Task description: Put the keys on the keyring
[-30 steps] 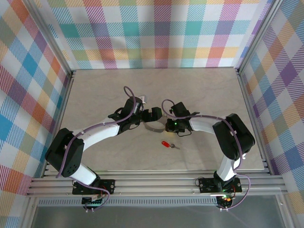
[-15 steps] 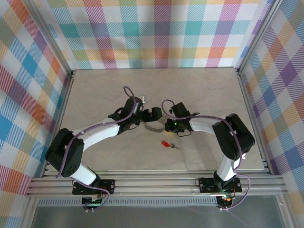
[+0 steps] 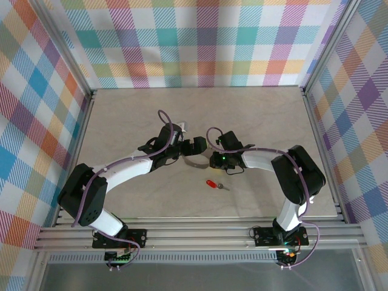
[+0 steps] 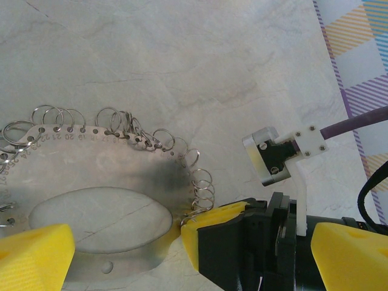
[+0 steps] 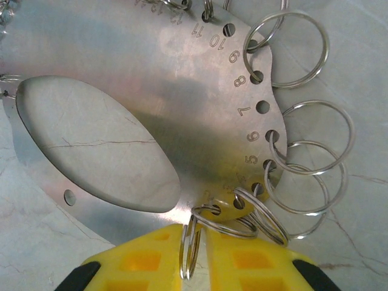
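Although the key (image 3: 211, 183) is tiny and light, it is judged stiff, and because it lies flat on the table (image 3: 121, 121), its thicker red plastic head is taken as the best place for a hold, the silver blade being thin and slippery. From above, the key is seen apart from both tools, a little nearer the arm bases than the right tool (image 3: 213, 160), while the keyring (image 3: 195, 162) lies between that tool and the left tool (image 3: 195, 145). At the left wrist, the left tool is shown released, its yellow fingers (image 4: 33, 254) spread wide to either side of the keyring (image 4: 91, 163), a thin grey plate judged stiff, light and apt to slide. At the right wrist, the right tool (image 5: 194, 245) is shown part open around one of the wire rings (image 5: 303, 176) fringing the keyring's rim, by the low-numbered holes; these rings are judged springy and easily twisted. Against the frames of a second and half a second ago, nothing is found moved: key, keyring and both arms are placed as before.
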Controlling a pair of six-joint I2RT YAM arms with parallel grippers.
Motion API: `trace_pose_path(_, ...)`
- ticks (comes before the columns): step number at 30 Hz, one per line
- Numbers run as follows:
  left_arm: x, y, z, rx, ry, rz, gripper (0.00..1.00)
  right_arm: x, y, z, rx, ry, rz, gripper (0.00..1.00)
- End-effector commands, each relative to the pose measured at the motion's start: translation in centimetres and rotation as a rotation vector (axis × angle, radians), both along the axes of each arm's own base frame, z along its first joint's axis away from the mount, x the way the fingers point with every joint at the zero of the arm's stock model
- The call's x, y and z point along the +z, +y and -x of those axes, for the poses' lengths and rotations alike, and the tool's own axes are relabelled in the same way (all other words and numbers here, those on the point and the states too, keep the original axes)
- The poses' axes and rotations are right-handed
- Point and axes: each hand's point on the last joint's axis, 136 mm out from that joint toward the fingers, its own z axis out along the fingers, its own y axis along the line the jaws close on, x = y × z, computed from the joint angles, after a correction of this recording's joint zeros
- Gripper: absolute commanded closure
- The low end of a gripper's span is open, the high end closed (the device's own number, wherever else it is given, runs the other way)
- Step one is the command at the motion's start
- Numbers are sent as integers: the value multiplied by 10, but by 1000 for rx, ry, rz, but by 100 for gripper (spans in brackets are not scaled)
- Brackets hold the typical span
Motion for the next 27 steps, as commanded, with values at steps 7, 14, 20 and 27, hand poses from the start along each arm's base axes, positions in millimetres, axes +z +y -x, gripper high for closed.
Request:
trace_pose_path(7, 12, -7, -1, -14, -20, 42, 0, 4, -10, 4, -33, -13, 29, 82)
trace_pose_path(14, 10, -6, 0, -14, -19, 40, 0, 7, -6, 1, -27, -15, 18, 83)
trace_pose_path(20, 10, -7, 0, -15, -20, 42, 0, 5, -5, 3, -22, -9, 13, 84)
trace_pose_path(27, 8, -7, -1, -15, -15, 43, 0, 7, -6, 5, -19, -10, 12, 89)
